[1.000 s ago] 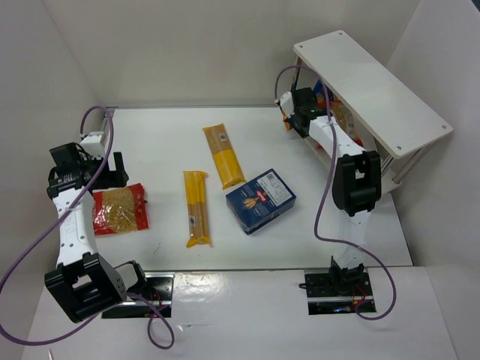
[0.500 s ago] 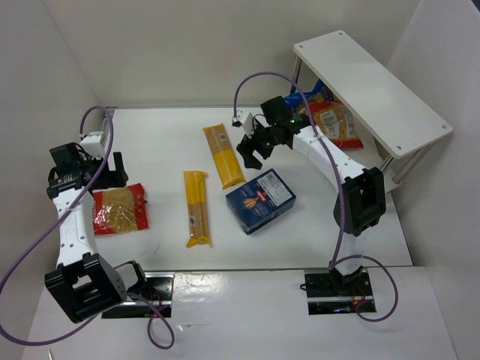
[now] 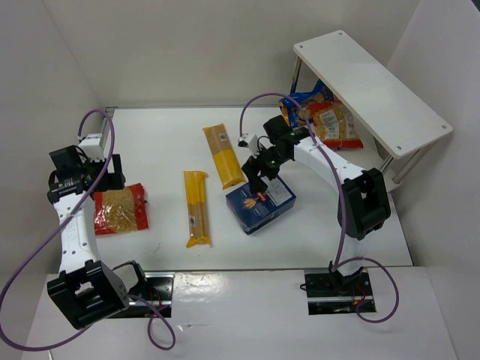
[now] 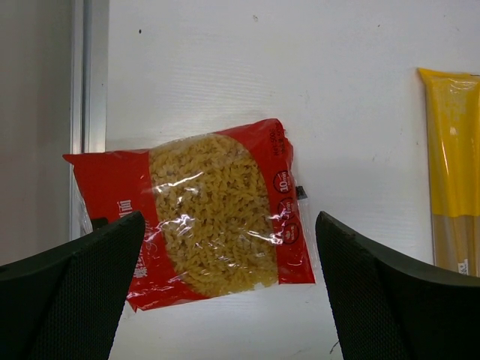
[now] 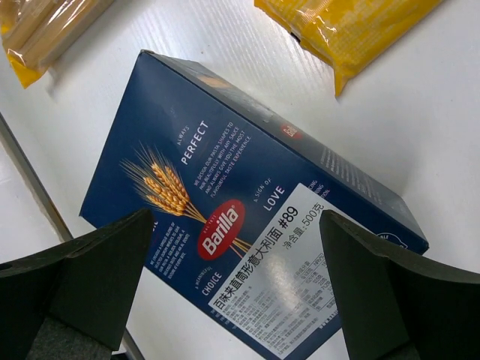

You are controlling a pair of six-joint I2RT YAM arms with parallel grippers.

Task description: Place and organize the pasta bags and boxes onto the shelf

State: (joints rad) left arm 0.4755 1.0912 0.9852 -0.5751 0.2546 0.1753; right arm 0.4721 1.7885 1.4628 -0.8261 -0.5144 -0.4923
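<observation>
The dark blue pasta box (image 3: 260,201) lies flat on the table; in the right wrist view the box (image 5: 247,187) fills the frame. My right gripper (image 3: 257,174) hovers just above it, open, and the gripper (image 5: 234,221) holds nothing. A red-edged bag (image 3: 120,209) lies at the left. My left gripper (image 3: 115,174) hangs over this bag (image 4: 206,217), and the gripper (image 4: 229,221) is open and empty. Two long spaghetti packs (image 3: 196,208) (image 3: 223,155) lie mid-table. On the shelf's (image 3: 371,88) lower board rest a blue-edged bag (image 3: 304,100) and a red-edged bag (image 3: 336,124).
White walls enclose the table at the left, back and right. The shelf's thin metal legs (image 3: 401,169) stand at the right. A spaghetti pack (image 4: 454,172) lies right of the left gripper. Yellow packs (image 5: 345,22) (image 5: 45,26) flank the box's far side.
My right gripper opened, left the shelf, and swung left and toward me to above the blue box. The left arm barely moved.
</observation>
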